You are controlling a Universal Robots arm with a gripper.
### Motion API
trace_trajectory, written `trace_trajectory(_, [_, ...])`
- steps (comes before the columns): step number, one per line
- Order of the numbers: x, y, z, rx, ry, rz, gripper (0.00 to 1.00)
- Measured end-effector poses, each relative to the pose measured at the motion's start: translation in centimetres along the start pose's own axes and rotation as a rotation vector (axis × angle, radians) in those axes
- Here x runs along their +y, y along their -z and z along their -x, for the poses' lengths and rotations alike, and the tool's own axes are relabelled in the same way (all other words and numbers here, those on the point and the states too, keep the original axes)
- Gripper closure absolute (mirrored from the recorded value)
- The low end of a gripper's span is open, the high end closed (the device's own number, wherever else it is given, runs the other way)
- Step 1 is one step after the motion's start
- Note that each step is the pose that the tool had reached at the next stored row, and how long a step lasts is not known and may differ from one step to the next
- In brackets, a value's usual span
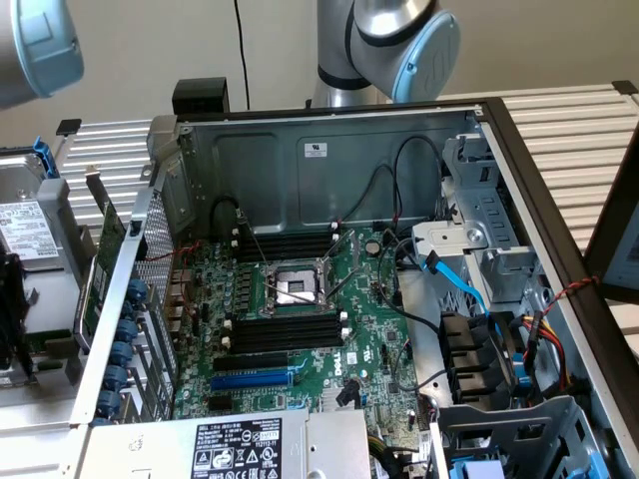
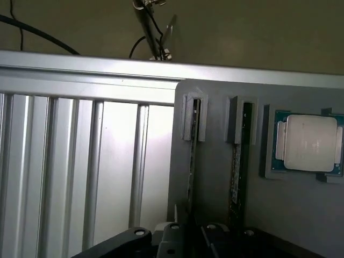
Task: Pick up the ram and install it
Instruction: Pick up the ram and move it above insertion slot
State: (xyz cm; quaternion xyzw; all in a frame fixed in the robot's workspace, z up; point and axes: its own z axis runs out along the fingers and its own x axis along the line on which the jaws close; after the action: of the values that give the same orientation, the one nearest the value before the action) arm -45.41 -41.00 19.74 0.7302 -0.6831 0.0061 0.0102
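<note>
In the wrist view we see the ram standing on edge in a slot of a grey holder plate. A second stick stands just beside it and a processor chip lies further along, the plate resting on the slatted metal table. The tool sits at the ram's near end, and we cannot tell whether it is apart, together or touching the stick. In the exterior view we see the open computer case, where the motherboard's black memory slots lie beside the processor socket.
</note>
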Motion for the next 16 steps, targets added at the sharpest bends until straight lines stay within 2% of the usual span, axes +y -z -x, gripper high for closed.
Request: trace_trajectory(16, [0.05,7.1,-0.3,0.0,-0.002,-0.0001,0.86])
